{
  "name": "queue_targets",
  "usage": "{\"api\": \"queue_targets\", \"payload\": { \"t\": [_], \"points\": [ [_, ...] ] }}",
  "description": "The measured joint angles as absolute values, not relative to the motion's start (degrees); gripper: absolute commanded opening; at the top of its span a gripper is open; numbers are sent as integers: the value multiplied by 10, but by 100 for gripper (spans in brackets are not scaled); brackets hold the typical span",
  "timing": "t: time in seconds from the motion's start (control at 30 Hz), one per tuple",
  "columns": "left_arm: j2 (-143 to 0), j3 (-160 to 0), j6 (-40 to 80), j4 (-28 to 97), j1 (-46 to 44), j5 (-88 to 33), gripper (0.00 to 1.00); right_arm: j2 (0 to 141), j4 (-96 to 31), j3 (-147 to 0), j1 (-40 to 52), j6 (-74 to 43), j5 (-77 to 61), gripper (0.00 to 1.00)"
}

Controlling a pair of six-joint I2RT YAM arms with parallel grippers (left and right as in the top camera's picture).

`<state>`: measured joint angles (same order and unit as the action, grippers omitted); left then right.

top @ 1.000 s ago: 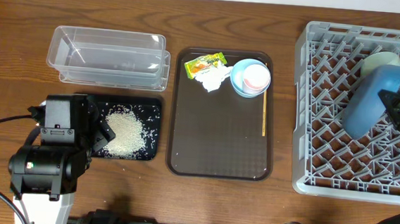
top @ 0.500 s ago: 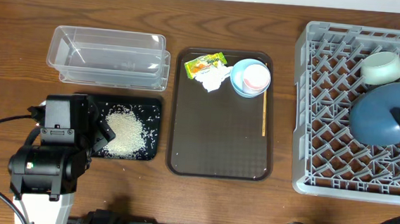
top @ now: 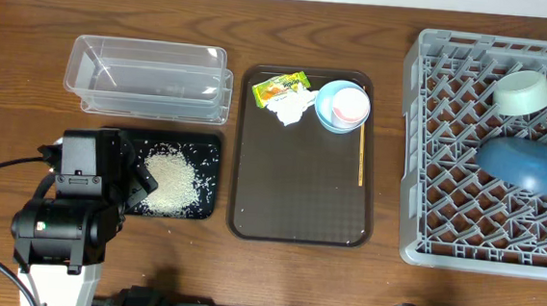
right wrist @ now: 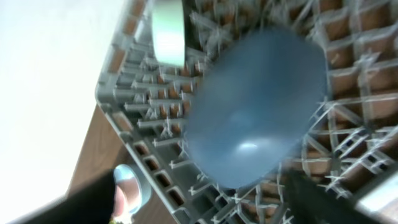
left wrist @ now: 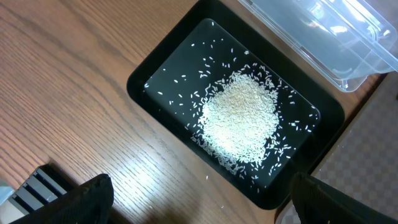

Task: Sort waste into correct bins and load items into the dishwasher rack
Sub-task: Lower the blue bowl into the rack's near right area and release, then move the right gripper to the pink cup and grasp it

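Note:
The dark-blue bowl [top: 528, 164] lies tilted on the pegs of the grey dishwasher rack [top: 448, 146], next to a mint-green bowl [top: 523, 92]. In the right wrist view my right gripper [right wrist: 205, 206] is open above the rack, apart from the dark-blue bowl [right wrist: 255, 106]. My left gripper [left wrist: 205, 211] hangs open over the wood beside the black tray [left wrist: 155, 74] holding white rice [left wrist: 239, 118]. On the brown serving tray [top: 299, 203] are the snack wrapper [top: 280, 86], the tissue [top: 294, 108], a light-blue bowl [top: 327, 109] with a pink cup [top: 350, 104] in it, and a chopstick [top: 362, 152].
The clear tub [top: 148, 77] stands behind the black tray [top: 206, 153] at the left. The left arm's body [top: 66, 216] sits at the front left. The rack fills the right side of the table.
My right gripper opened and let go of the dark-blue bowl, which dropped onto the rack, tipped more on its edge. The right arm has pulled back out of the overhead view. The left arm has not moved.

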<state>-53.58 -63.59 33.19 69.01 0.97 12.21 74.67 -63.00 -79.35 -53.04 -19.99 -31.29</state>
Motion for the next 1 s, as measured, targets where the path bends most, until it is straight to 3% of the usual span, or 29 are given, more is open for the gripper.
{"api": "queue_targets", "payload": {
  "t": [0.27,0.47,0.53,0.57,0.83,0.9,1.0],
  "points": [
    [-536,-636,332,690,10,122,93,665,-628,-811,-524,-226,-275,90],
    [-536,-636,332,690,10,122,93,667,-625,-811,-452,-231,-285,89],
    [-536,-636,332,690,10,122,93,667,-618,-811,-404,-230,-288,91],
    [-536,-636,332,690,10,122,93,667,-612,-811,-369,-229,-289,98],
    [-536,-636,332,690,10,122,93,671,-496,-798,-106,-203,-290,99],
    [-536,-636,332,690,10,122,93,681,-454,-786,-30,-193,-270,91],
    [-536,-636,332,690,10,122,93,713,-417,-774,48,-178,-229,63]
  ]
}}
